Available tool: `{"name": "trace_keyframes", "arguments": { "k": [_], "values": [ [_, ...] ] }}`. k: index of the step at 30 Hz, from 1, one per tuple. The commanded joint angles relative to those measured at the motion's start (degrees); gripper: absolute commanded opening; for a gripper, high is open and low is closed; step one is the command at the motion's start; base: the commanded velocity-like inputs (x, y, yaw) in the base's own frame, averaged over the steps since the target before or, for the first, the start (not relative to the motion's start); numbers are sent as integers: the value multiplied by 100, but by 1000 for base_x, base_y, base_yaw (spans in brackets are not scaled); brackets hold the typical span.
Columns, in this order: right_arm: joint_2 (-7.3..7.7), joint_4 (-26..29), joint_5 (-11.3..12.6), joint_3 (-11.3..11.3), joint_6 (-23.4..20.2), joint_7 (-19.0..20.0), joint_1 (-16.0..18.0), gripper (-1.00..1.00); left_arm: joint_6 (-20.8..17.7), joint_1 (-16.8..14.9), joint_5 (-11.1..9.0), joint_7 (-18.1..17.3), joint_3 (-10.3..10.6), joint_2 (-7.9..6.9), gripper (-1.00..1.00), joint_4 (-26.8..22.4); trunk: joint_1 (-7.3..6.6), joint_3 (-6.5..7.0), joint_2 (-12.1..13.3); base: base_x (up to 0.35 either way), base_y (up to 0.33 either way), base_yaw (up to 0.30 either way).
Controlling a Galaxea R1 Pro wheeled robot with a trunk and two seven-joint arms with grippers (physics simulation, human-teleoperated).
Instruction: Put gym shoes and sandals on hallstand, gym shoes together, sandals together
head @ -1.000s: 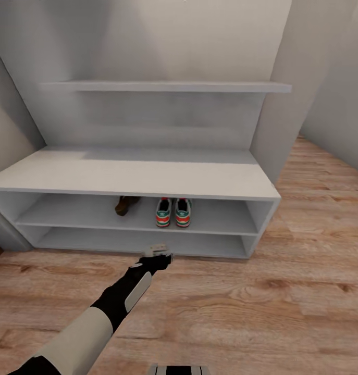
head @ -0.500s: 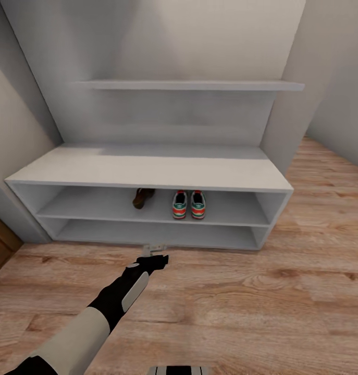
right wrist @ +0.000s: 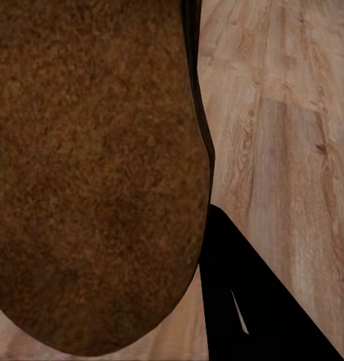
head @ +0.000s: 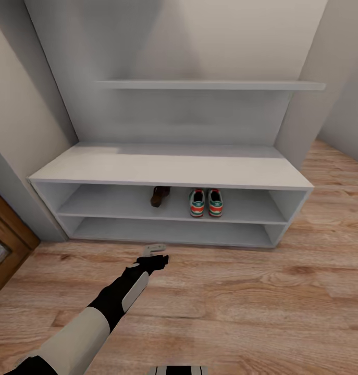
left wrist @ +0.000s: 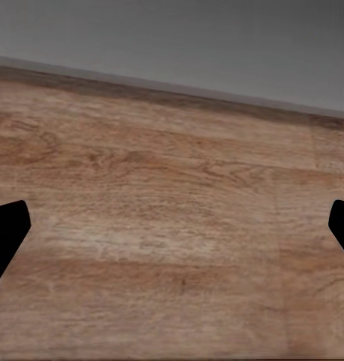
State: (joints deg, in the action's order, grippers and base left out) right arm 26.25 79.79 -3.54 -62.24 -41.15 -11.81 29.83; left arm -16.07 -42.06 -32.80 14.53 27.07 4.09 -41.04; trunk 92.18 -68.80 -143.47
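The pale grey hallstand [head: 171, 169] stands on the wood-plank floor [head: 251, 291]. On its upper open shelf the two gym shoes [head: 206, 202] sit side by side, heels outward. Just beside them lies a dark brown sandal [head: 160, 196], probably one alone.

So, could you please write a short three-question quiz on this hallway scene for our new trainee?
1. True or false: the two gym shoes stand side by side on the upper open shelf of the hallstand.
2. What lies directly beside them on that shelf? A) a boot B) a dark brown sandal C) a box
3. Fill in: the right gripper holds a brown ____ over the floor.

Key: 1 true; 2 B; 3 sandal.
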Motion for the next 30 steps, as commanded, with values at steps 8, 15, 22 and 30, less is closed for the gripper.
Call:
{"name": "trace_keyframes", "arguments": {
  "k": [8,15,22,30],
  "values": [
    [2,10,-22,1,-40,-15,6,-100,-10,-4,-60,50,11,-12,100,-9,-2,-5,-2,-82,318,0],
    [2,10,-18,-2,-39,-15,5,-100,-10,-4,-60,50,9,-13,100,-9,-2,-5,-2,-96,318,0],
    [2,10,-21,-2,-41,-15,6,-100,-10,-4,-60,50,17,-8,100,-9,-2,-5,-2,-95,318,0],
    [2,10,-18,-2,-38,-15,5,-100,-10,-4,-61,50,18,-7,100,-9,-2,-5,-2,-92,318,0]
  ]
}}
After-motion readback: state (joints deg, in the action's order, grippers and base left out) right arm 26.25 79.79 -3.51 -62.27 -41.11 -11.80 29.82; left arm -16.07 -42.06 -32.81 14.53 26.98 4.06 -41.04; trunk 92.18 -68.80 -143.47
